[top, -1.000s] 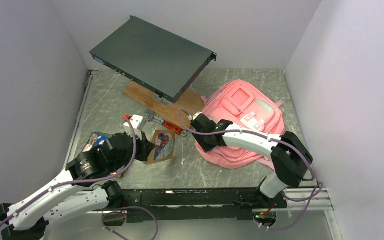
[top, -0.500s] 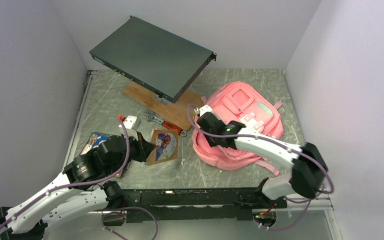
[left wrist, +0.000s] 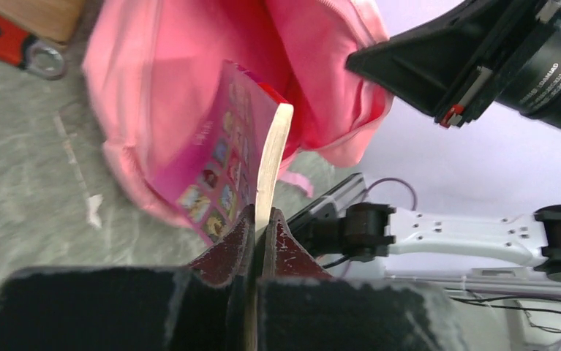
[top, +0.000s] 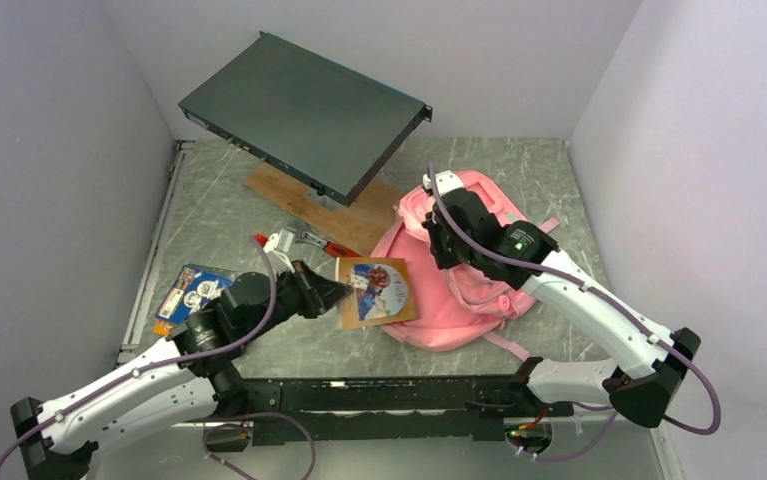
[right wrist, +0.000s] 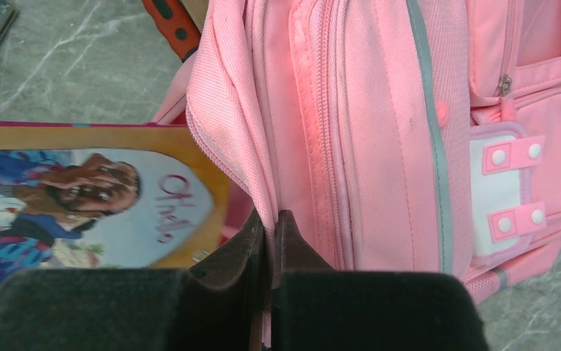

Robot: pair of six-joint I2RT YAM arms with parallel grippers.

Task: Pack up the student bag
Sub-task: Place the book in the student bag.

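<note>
Student bag (top: 449, 315): soft pink fabric backpack on the right half of the desk (top: 219, 200), its mouth lifted open toward the left edge. It has zip seams, grey piping, a pale grey panel and a white patch (right wrist: 493, 194) with pink snap tabs.
Right end effector (right wrist: 270, 223): jaws pinched narrow on the bag's upper opening edge, holding it raised.
Left end effector (left wrist: 261, 223): jaws clamped on a thin picture book (top: 377, 290), whose far edge is at the bag's mouth.

Left arm (top: 129, 385) and right arm (top: 579, 297) both reach forward, each with jaws pinched tight.
</note>
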